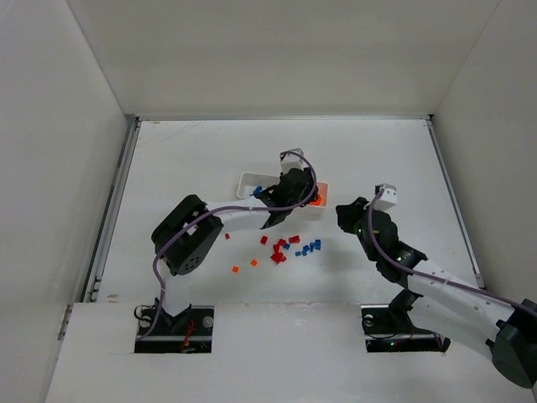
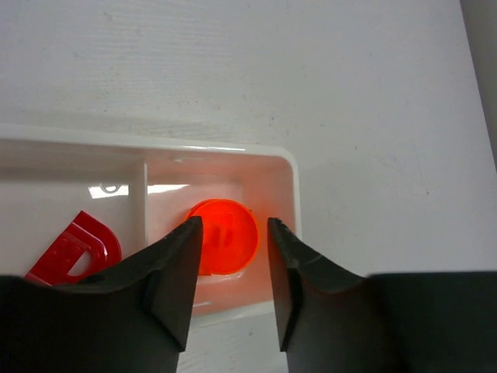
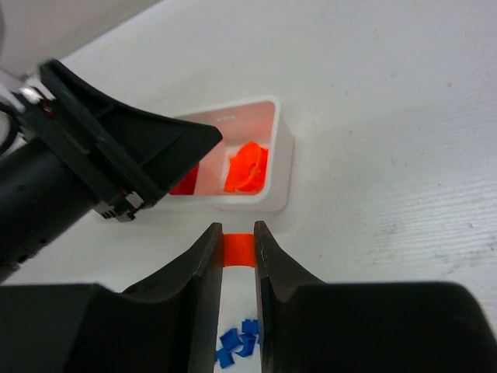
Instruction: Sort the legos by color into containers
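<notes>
The white tray (image 1: 248, 180) lies at mid-table, partly hidden by my left arm. My left gripper (image 2: 234, 225) is open and empty, hovering over the tray's right compartment (image 2: 289, 167), where a round orange piece (image 2: 225, 237) lies. A red D-shaped piece (image 2: 78, 249) lies in the middle compartment. My right gripper (image 3: 237, 233) is shut on a small orange brick (image 3: 238, 250), held above the table just short of the tray's (image 3: 281, 167) near right corner. Loose red bricks (image 1: 278, 250), blue bricks (image 1: 310, 247) and orange bricks (image 1: 236, 269) lie in front of the tray.
In the right wrist view my left arm's gripper (image 3: 116, 155) covers the tray's left part, and several blue bricks (image 3: 237, 346) lie under my right fingers. White walls enclose the table on three sides.
</notes>
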### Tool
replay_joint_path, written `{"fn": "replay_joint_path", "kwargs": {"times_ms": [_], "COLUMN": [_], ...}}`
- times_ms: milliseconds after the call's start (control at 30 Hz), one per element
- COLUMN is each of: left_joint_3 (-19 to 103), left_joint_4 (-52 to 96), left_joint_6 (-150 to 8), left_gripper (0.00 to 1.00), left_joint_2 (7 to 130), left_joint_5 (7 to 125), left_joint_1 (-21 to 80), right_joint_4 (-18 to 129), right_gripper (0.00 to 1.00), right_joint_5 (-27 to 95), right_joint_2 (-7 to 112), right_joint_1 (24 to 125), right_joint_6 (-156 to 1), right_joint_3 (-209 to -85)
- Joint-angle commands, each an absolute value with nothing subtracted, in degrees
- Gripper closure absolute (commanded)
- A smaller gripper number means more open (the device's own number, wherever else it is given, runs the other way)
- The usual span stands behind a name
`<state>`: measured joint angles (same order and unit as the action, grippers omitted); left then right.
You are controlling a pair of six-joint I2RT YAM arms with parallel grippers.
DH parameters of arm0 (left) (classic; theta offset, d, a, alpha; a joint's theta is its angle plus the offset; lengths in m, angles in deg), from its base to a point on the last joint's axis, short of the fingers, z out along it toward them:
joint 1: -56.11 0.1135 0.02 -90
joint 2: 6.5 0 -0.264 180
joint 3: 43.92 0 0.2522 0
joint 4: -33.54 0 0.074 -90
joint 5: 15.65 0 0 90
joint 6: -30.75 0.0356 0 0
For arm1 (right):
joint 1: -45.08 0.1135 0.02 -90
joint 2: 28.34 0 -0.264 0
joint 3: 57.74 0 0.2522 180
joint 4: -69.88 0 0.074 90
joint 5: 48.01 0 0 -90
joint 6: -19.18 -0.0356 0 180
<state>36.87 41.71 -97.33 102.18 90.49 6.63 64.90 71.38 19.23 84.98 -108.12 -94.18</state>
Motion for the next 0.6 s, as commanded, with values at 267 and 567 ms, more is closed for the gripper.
{"fn": "replay_joint_path", "kwargs": {"times_ms": [267, 567], "left_joint_3": [25.15, 1.94], "left_joint_4": [43.95, 37.64], "left_joint_6": [-95.11, -92.46], "left_gripper": [0.65, 0.68], "left_joint_2": [87.48, 64.89], "left_joint_5": [93.23, 104.75], "left_joint_1": [8.95, 6.5], "right_joint_4": [72.55, 74.58], "right_gripper": [0.78, 0.76], "right_joint_5": [65.28, 64.85], "right_joint_2": [41.15, 54.7], "right_joint_1": [83.53, 80.28], "right_joint_6": [-103.18, -96.93], "right_joint_3": [-105.85, -115.18]}}
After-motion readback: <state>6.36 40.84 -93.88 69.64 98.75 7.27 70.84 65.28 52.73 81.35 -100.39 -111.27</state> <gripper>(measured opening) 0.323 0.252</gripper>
